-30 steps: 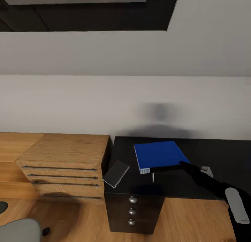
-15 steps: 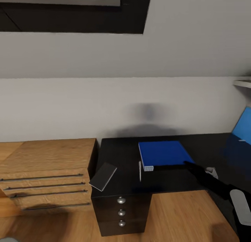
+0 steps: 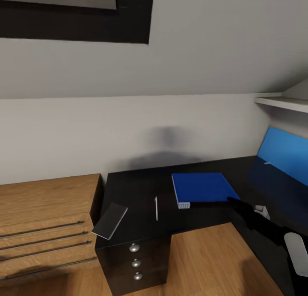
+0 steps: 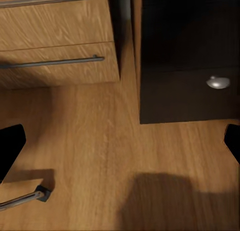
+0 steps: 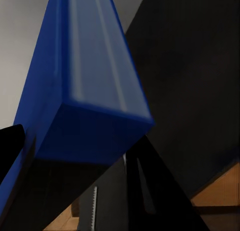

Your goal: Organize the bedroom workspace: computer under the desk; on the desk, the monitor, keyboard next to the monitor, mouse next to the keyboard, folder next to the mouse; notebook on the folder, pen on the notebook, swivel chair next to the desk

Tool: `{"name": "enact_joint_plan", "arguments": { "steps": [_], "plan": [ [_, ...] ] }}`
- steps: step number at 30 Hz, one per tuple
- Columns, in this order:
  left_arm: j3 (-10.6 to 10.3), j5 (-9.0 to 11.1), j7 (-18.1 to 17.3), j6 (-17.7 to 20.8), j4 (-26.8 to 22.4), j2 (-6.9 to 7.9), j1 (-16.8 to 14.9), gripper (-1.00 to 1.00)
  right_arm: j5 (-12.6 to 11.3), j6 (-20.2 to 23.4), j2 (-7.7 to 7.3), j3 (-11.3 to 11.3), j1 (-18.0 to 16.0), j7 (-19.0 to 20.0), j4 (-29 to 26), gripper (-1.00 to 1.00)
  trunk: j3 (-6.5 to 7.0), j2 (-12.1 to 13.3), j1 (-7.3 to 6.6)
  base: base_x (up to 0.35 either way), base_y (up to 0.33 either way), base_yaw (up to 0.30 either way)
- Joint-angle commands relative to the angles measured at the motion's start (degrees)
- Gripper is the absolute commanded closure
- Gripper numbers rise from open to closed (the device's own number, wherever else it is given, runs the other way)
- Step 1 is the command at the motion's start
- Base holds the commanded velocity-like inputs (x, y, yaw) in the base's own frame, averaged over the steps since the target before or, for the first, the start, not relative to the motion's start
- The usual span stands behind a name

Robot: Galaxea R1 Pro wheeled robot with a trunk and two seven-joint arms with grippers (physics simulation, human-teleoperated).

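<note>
Evidently the right tool (image 3: 233,200) pinches the near corner of the thin bright blue folder (image 3: 201,188) held above the black tabletop (image 3: 137,193), left tool (image 4: 120,141) spread over floor; an abrupt pull-away could drag the folder toward the slim pale pen (image 3: 156,208).

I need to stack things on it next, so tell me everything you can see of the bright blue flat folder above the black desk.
The bright blue flat folder is a plain rectangular slab with a smooth, glossy-looking cover and a pale gridded edge at its near corner. It is held above the black desk top, closed, beside the thin pale pen, which lies apart from it. The right gripper holds its near edge, one black finger under it in the right wrist view.
</note>
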Motion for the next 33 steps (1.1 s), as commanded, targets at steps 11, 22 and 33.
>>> {"name": "enact_joint_plan", "arguments": {
  "steps": [11, 22, 33],
  "plan": [
    [0.13, -0.61, 0.54, -0.13, -0.01, -0.01, -0.01, -1.0, 0.17, 0.18, 0.08, -0.13, -0.08, 0.28, 0.02, 1.0, 0.18, -0.06, 0.01, 0.0, 0.0, -0.268],
    [0.13, -0.65, 0.54, -0.12, -0.01, -0.01, -0.04, -1.0, 0.36, -0.21, 0.19, -0.13, -0.07, 0.19, 0.07, 1.0, 0.29, -0.06, 0.01, 0.0, 0.0, -0.189],
    [0.13, -0.65, 0.54, -0.06, -0.01, -0.01, -0.03, -1.0, 3.73, -0.5, 0.4, -0.13, -0.07, 0.36, 1.8, 1.0, 0.29, -0.06, 0.01, 0.0, 0.0, -0.009]
  ]
}}
